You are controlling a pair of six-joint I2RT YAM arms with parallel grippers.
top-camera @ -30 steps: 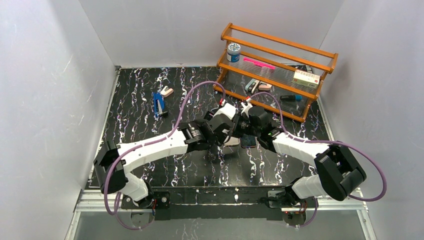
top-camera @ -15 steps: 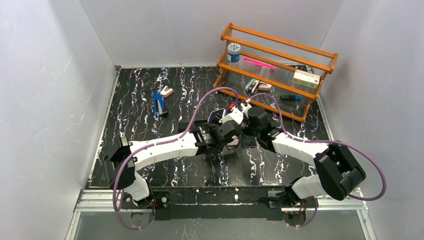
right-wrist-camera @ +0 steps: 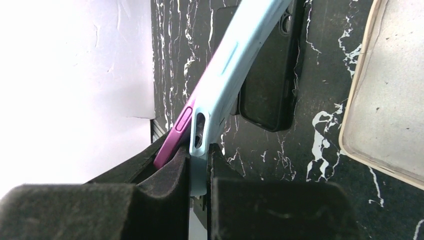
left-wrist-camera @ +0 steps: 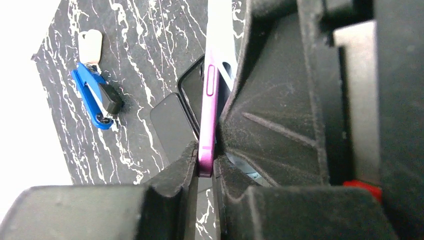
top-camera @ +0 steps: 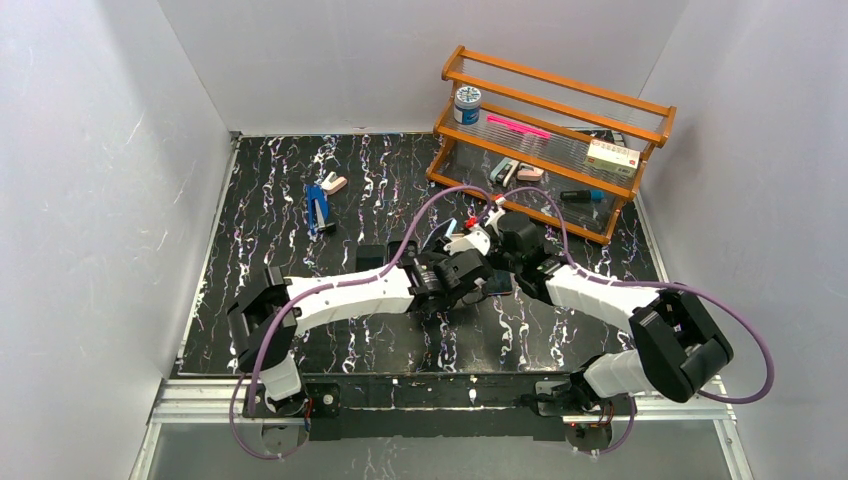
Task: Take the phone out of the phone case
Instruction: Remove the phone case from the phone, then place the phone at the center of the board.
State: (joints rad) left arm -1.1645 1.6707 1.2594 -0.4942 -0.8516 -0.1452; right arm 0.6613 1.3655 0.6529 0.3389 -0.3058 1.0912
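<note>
phone [left-wrist-camera: 206,125] pinched by left gripper [left-wrist-camera: 204,172], case [right-wrist-camera: 227,65] by right gripper [right-wrist-camera: 199,167] (one corner parted), grips side by side, long axis pointing away

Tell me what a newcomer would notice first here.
Mid-table the two arms meet over one object: the left arm's fingers pinch a purple phone while the right arm's fingers clamp its light blue case, the phone partly peeled out. A wooden rack stands at the back right, and a blue stapler lies at the back left.
</note>
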